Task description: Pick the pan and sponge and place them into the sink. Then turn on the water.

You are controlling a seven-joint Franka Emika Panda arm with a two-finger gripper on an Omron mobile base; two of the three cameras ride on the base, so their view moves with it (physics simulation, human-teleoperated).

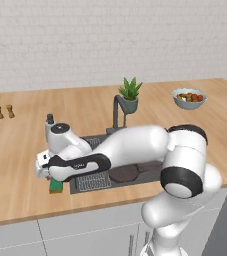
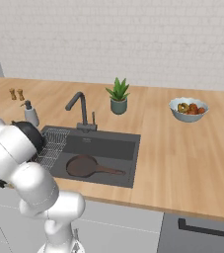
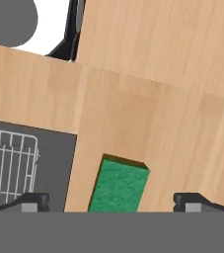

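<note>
pan (image 1: 123, 173) in sink (image 1: 92, 182), sponge (image 1: 55, 186) beside it on counter (image 1: 15, 165)

We saw bare counter (image 3: 153, 99) all around the sponge (image 3: 118, 187), with the sink (image 3: 54, 163) edge and rack (image 3: 7, 165) just beside it. In the sink, the pan (image 2: 84, 166) took the near floor; the faucet (image 2: 79, 109) stood at its far rim.

Base views look forward-down from behind arm, left and right, sharing sink (image 1: 97, 182); hand view close above counter (image 3: 148, 99).
</note>
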